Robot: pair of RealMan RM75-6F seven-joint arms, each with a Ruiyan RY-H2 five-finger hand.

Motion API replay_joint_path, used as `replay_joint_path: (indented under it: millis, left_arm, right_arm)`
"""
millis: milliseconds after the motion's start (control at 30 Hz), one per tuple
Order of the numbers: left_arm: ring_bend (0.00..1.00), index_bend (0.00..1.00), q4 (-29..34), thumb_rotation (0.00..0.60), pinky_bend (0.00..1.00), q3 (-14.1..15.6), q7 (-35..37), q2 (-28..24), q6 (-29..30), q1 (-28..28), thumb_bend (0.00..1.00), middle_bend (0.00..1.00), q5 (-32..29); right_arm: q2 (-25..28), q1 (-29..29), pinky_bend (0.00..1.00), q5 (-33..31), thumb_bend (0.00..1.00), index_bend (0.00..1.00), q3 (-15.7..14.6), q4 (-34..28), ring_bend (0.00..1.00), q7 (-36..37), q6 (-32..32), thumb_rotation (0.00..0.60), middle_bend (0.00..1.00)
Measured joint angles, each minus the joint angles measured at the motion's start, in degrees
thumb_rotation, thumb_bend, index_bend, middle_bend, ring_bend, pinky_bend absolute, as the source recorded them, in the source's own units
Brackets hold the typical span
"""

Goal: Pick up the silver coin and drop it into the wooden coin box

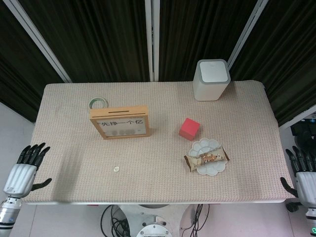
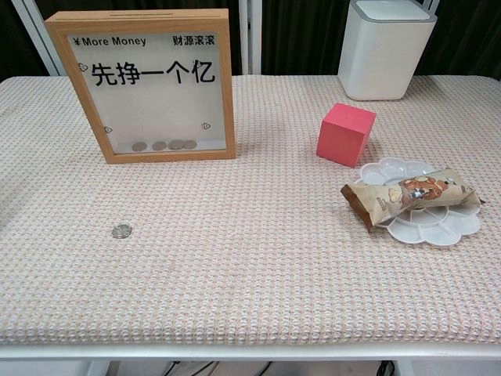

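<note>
On the woven table mat the silver coin lies flat near the front edge, with bare mat all around it. You can see it in the chest view too, down at the lower left.

Behind the coin stands the wooden coin box, upright, with a clear front. A few coins sit in a row at its bottom. The coin and the box are well apart.

Your left hand is off the table's left front corner. Its fingers are straight and spread, and it holds nothing and touches nothing. Your right hand is off the right front corner. Its fingers point up and are apart, and it holds nothing too. Both hands are far from the coin.

Behind the box lies a roll of tape. A red cube sits near the middle, and just beside it is a white flower-shaped dish with a snack bar lying across it. A white bin stands at the back.
</note>
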State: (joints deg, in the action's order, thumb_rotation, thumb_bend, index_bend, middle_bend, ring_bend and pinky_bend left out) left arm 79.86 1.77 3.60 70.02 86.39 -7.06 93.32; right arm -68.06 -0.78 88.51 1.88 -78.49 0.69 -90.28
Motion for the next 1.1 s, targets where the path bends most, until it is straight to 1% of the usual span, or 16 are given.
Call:
replay_joint_path:
  millis: [133, 267, 400, 533, 633, 733, 900, 1100]
  left_arm:
    - [0.0, 0.07, 1.73, 0.6, 0.03, 1.19, -0.52, -0.09, -0.31, -0.53, 0.16, 0.0, 2.69]
    - [0.0, 0.08, 4.91, 0.6, 0.06, 2.39, -4.0, -0.18, -1.97, -1.59, 0.19, 0.02, 5.02]
    - [0.0, 0.11, 8.0, 0.6, 0.08, 3.03, -9.05, 0.87, -5.4, -3.56, 0.19, 0.03, 7.15]
    - [0.0, 0.13, 9.42, 0.6, 0.09, 2.81, -12.16, 3.14, -10.14, -5.89, 0.19, 0.03, 7.09]
    - [0.0, 0.18, 9.34, 0.6, 0.1, 2.03, -13.48, 5.89, -13.3, -7.73, 0.21, 0.05, 6.02]
    - [0.02, 0.22, 8.08, 0.6, 0.13, 1.17, -13.78, 8.76, -15.4, -9.1, 0.24, 0.09, 4.44]
    - [0.03, 0.25, 6.39, 0.6, 0.14, 0.27, -14.03, 12.54, -18.45, -11.24, 0.26, 0.11, 2.64]
    - [0.04, 0.26, 3.52, 0.6, 0.16, -0.38, -15.43, 16.41, -20.46, -13.5, 0.26, 0.12, 2.14]
  right_arm:
    - [0.31, -0.02, 0.0, -0.36, 0.22, 0.0, 0.32, -0.06, 0.0, 0.48, -0.05, 0.6, 0.0]
    - [0.58, 0.03, 0.0, -0.8, 0.22, 0.0, 0.54, -0.13, 0.0, 0.77, 0.27, 0.6, 0.0]
    - [0.47, 0.04, 0.0, -1.1, 0.22, 0.0, 0.48, 0.04, 0.0, 1.17, 0.81, 0.6, 0.0]
    - [0.48, -0.03, 0.0, -1.33, 0.22, 0.0, 0.46, 0.05, 0.0, 1.73, 1.02, 0.6, 0.0]
    - [0.62, -0.1, 0.0, -1.36, 0.22, 0.0, 0.58, -0.02, 0.0, 2.13, 0.79, 0.6, 0.0]
    - [0.81, -0.19, 0.0, -1.05, 0.22, 0.0, 0.62, -0.01, 0.0, 2.57, 0.34, 0.6, 0.0]
    - [1.0, -0.37, 0.0, -1.39, 0.22, 0.0, 0.8, 0.34, 0.0, 3.37, 0.21, 0.6, 0.0]
    - [0.94, -0.52, 0.0, -1.88, 0.22, 0.0, 0.82, 0.42, 0.0, 3.46, 0.63, 0.6, 0.0]
